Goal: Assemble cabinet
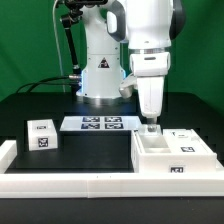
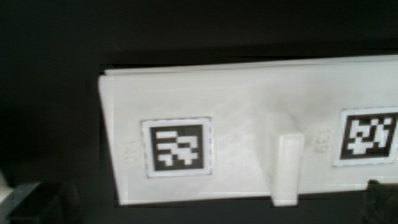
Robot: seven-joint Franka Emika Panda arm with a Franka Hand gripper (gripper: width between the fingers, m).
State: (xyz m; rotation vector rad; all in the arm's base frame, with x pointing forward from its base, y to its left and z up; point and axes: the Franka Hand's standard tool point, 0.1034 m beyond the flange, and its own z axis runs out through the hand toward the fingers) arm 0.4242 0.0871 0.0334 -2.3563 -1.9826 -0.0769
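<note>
The large white cabinet box shell (image 1: 172,157) lies on the black table at the exterior view's right, open side up, with a code tag on its front wall. A smaller white tagged block (image 1: 42,135) sits at the exterior view's left. My gripper (image 1: 150,126) points straight down over the shell's back corner, close above it. In the wrist view a white piece lies with black table around it, with two tags and a raised rib (image 2: 288,172). The gripper (image 2: 196,215) is open: its dark fingers (image 2: 15,200) stand far apart and hold nothing.
The marker board (image 1: 100,123) lies in front of the robot's base. A long white rail (image 1: 60,186) runs along the table's front edge. Another white tagged piece (image 1: 186,135) sits behind the shell at the exterior view's right.
</note>
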